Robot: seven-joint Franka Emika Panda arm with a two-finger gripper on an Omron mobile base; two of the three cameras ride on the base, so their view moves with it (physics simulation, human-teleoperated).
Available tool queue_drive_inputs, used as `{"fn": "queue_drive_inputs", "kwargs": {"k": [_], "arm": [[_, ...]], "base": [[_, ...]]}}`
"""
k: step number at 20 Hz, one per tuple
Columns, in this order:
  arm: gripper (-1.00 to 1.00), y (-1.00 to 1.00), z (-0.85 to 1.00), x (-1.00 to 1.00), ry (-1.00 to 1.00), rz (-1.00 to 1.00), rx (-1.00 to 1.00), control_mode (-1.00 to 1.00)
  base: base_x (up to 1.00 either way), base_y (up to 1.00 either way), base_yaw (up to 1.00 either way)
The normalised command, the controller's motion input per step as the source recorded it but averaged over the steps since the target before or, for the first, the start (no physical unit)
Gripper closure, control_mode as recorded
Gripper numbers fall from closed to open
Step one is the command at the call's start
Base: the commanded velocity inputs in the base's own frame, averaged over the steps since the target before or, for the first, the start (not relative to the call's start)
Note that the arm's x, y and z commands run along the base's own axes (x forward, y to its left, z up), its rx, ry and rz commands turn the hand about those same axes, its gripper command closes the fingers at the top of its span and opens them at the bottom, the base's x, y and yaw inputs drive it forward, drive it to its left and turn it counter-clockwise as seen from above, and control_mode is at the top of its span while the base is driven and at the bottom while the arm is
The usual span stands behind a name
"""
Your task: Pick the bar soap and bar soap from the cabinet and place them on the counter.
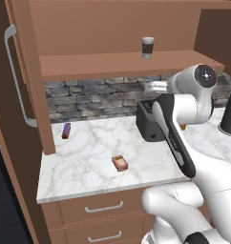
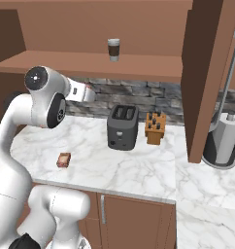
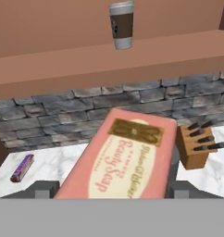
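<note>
Veined marble counter (image 1: 84, 164), flat rectangular bar soap (image 1: 120, 163)

a simulated home kitchen is shown. a white marble counter (image 1: 84, 164) is set on brown wooden drawers (image 1: 104, 208), backed by a grey stone wall (image 2: 153, 99). a brown wall cabinet (image 1: 117, 64) is mounted above, with a paper cup (image 2: 113, 49) on its shelf. a toaster (image 2: 122, 126), a knife block (image 2: 155, 128) and a paper towel holder (image 2: 225, 141) are placed on the counter.

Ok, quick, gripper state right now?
Gripper: shut on a bar soap, which lies between the jaws in the hand view.
</note>
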Motion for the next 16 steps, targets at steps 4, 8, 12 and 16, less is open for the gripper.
{"fn": "queue_drive_inputs", "kwargs": {"k": [4, 8, 12, 16], "arm": [[1.00, 0.11, -0.57, 0.01, 0.03, 0.00, 0.00, -1.00], [1.00, 0.13, -0.57, 0.02, 0.05, 0.00, 0.00, -1.00], [1.00, 0.02, -0.40, 0.01, 0.02, 0.01, 0.00, -1.00], [1.00, 0.00, -0.42, 0.02, 0.05, 0.01, 0.00, -1.00]], "base": [[0.00, 0.00, 0.00], [0.00, 0.00, 0.00], [0.00, 0.00, 0.00], [0.00, 0.00, 0.00]]}}
